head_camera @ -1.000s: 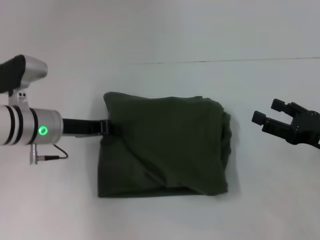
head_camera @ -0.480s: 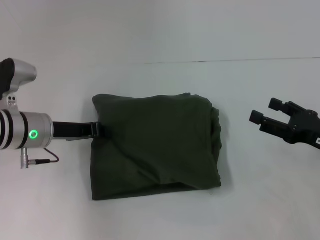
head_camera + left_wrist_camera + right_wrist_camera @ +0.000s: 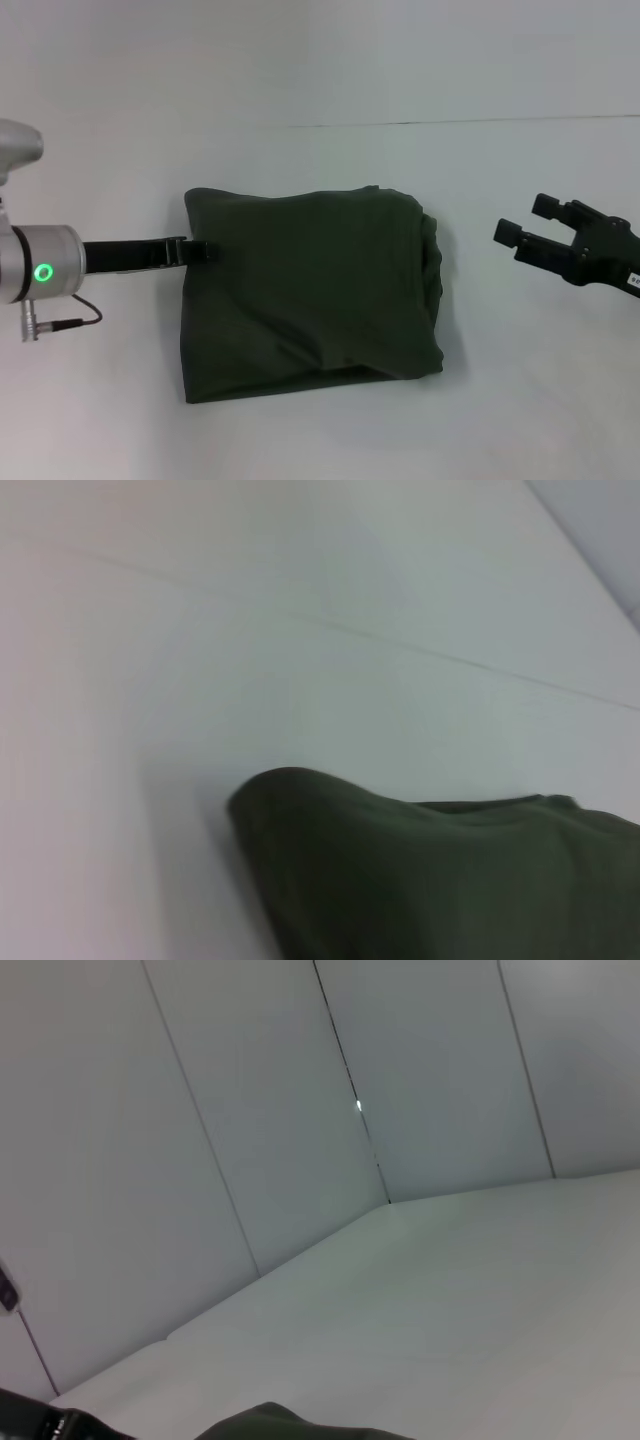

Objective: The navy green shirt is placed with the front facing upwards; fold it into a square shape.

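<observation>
1. A white table (image 3: 320,440) fills the head view, with a thin dark seam running across its far part.
2. The navy green shirt (image 3: 305,290) lies near the middle of the table, folded into a rough, nearly square block. Only plain green cloth faces up.
3. The shirt's left edge is fairly straight. Its right edge is bulkier, with rounded layers of fabric stacked at the fold. A shallow crease runs diagonally toward the near right corner.
4. The left gripper (image 3: 200,250) reaches in from the left side, low and slanting down to the table. Its slim dark fingers (image 3: 180,251) sit slightly apart, their tips at the shirt's left edge, toward the far corner.
5. The fingers are parting, but whether they pinch any cloth or merely touch the edge is hard to judge from this angle.
6. Behind the fingers, the left arm's silver wrist shows a lit green ring and a short looping cable.
7. The right gripper (image 3: 527,226) hovers on the right side, well apart from the shirt. Its two black fingers are spread, with nothing between them.
8. The left wrist view shows a rounded corner of the shirt (image 3: 420,870) lying on the pale table.
9. The right wrist view shows mostly pale wall panels and table, with a small sliver of green cloth (image 3: 270,1425) at the picture's edge.
</observation>
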Robot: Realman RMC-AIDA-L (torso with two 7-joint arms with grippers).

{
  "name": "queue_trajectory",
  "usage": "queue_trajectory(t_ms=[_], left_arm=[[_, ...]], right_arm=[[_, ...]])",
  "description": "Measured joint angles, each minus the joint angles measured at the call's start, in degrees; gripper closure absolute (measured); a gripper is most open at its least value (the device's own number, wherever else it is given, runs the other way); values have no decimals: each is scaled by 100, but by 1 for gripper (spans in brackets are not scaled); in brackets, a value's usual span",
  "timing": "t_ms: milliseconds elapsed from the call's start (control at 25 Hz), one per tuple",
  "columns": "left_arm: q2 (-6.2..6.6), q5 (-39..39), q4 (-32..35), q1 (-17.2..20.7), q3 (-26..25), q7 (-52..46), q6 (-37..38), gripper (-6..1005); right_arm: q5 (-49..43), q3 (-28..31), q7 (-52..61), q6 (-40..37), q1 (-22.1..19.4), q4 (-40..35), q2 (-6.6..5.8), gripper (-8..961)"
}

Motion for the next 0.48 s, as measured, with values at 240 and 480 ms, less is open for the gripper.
queue_trajectory(t_ms=[240,480], left_arm=[[-123,-249,651,346,-156,798,861,578],[-390,-1141,1493,1039,-281,2639,1980,365]], right_arm=[[-3,0,-71,-283,15,-68,-19,21],[-356,1,-499,-993,75,-156,-59,22]])
